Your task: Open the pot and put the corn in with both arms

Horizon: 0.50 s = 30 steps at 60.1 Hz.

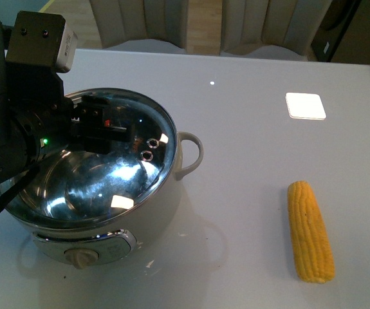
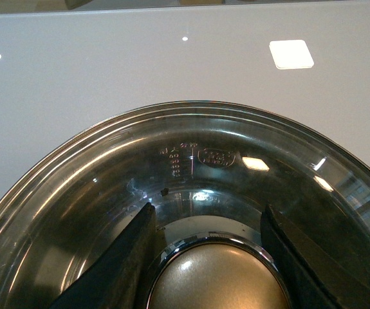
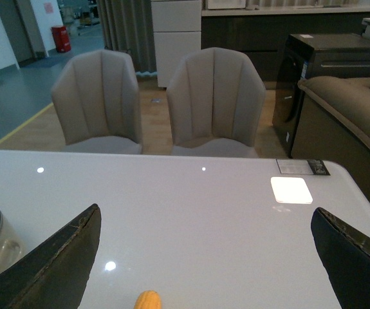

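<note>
The cream-white pot (image 1: 165, 212) stands at the table's left, its dial knob (image 1: 82, 257) facing me. The glass lid (image 1: 133, 174) lies over it, seeming tilted, with its far edge higher. My left gripper (image 1: 101, 129) reaches in from the left and is shut on the lid's brown knob (image 2: 218, 280); a black finger (image 2: 117, 264) stands on each side of the knob. The yellow corn (image 1: 310, 230) lies on the table at the right, lengthwise away from me. My right gripper (image 3: 207, 257) is open, held high on the near side of the corn; it does not show in the front view.
A bright square light reflection (image 1: 305, 105) lies on the glossy white table (image 1: 249, 148). The pot's right loop handle (image 1: 190, 153) sticks out toward the corn. Two padded chairs (image 3: 213, 103) stand past the far table edge. A label (image 3: 303, 167) lies near the far right corner.
</note>
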{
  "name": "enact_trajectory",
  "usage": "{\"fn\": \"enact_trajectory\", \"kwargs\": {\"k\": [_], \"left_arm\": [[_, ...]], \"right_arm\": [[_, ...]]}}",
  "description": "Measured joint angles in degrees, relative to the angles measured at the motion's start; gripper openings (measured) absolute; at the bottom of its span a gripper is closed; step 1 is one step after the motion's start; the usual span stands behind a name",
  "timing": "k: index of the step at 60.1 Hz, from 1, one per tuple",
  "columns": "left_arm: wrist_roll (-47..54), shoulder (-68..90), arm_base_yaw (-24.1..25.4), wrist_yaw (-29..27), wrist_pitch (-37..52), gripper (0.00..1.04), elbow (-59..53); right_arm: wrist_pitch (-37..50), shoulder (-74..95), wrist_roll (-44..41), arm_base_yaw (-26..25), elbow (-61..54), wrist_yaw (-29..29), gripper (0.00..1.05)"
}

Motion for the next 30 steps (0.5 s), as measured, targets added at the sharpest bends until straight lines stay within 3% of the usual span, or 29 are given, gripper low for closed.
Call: {"fn": "enact_trajectory", "kwargs": {"k": [30], "left_arm": [[-0.3,-4.0,0.9,-1.1,-5.5,0.43,0.2]], "right_arm": [[0.0,0.0,0.0,0.0,0.0,0.0,0.96]]}}
